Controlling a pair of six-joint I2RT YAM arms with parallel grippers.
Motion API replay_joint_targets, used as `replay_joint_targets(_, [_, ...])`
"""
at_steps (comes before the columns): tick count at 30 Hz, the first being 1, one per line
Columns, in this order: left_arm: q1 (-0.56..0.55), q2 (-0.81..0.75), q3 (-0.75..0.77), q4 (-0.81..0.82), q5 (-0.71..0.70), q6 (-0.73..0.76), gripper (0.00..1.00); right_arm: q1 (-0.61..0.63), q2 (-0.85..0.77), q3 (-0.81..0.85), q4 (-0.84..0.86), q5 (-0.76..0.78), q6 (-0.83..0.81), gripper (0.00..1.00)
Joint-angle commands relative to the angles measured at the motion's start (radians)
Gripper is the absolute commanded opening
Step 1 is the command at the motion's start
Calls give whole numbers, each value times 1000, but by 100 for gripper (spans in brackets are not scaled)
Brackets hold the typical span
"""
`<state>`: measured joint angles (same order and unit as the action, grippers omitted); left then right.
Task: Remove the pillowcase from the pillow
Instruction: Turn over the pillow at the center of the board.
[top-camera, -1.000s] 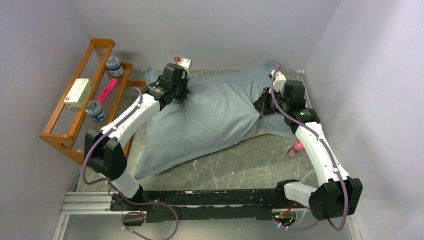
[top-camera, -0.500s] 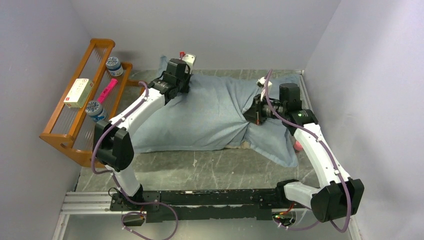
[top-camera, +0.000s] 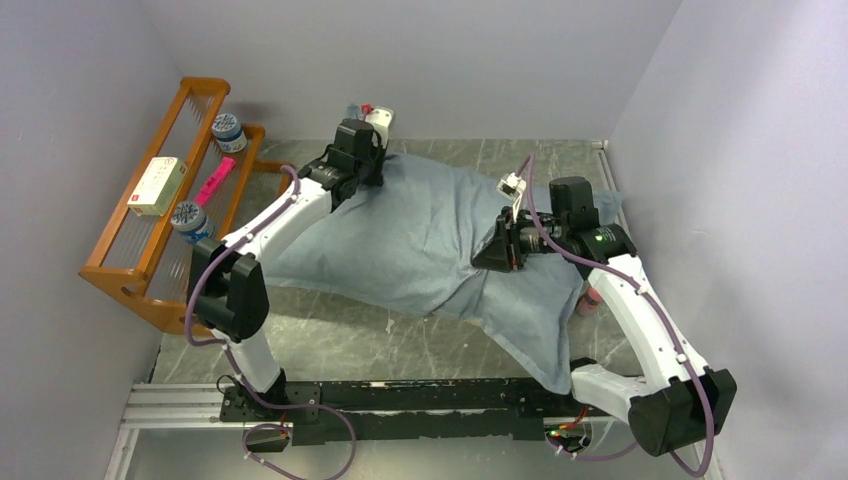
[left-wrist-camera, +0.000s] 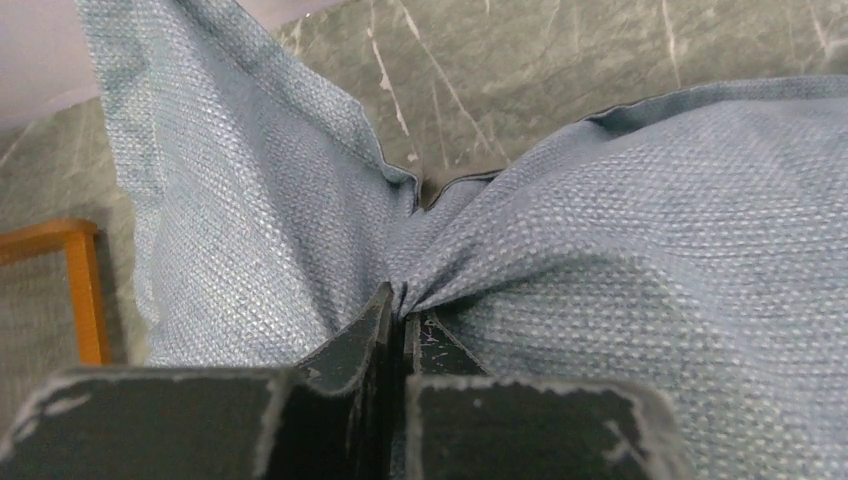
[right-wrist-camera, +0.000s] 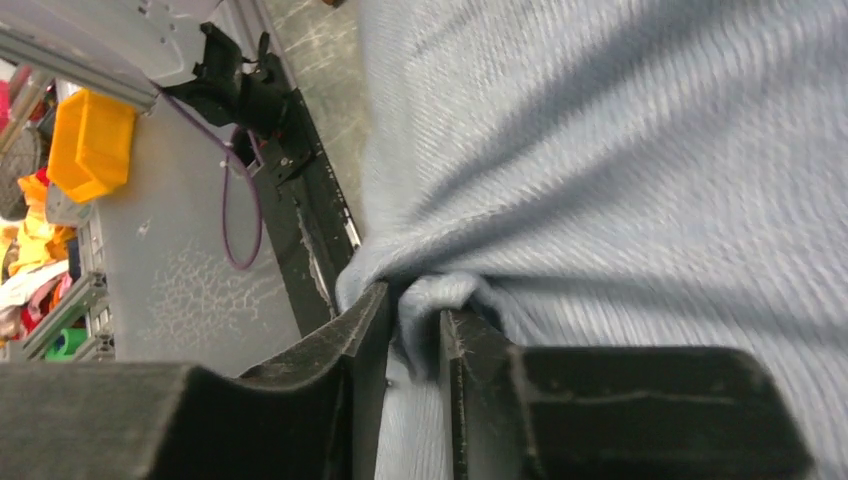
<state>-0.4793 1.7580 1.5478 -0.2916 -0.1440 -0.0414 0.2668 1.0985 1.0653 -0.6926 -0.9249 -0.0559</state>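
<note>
Two pinches hold the cloth at this moment. At the far left a wooden rack (top-camera: 130, 270) with jars and a box stands against the wall, apart from the work. My left gripper (left-wrist-camera: 400, 312) is closed flat on a far-left corner of the pillowcase (top-camera: 420, 230), and the weave gathers into creases where the fingers meet. The pillowcase lies grey-blue face up across the middle of the table (top-camera: 330, 340), running from that far corner to a loose tail that reaches toward the near right. No white shows anywhere, but the middle is plump, so I judge the pillow is inside. Over the right half, my right gripper (right-wrist-camera: 412, 300) has its jaws narrow with a rolled fold of cloth between them and wrinkles fanning out from it. How firmly it bites I cannot tell.

I expect the cover to be light, limp and coarse enough not to slip, and nothing here is fragile. The filling looks bulky and squashy and will likely drag inside. The best hold is a thin fold of cover alone, near the open end. Which end is open I cannot see.
</note>
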Motion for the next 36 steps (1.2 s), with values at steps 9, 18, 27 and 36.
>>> replay_joint_targets(9, [-12,-319,-127,-4,-112,-123,65,18,-28,117,13,86,-74,61])
replay_joint_targets(18, [-10,-486,-255,-142,-135,-264,85,18,-61,121,40,481,16,85])
replay_joint_targets(27, [-10,-615,-481,-214,-131,-510,89,18,-102,119,-36,745,101,95])
replay_joint_targets(36, [-7,-516,-583,-98,-41,-624,91,18,-107,-50,12,617,254,98])
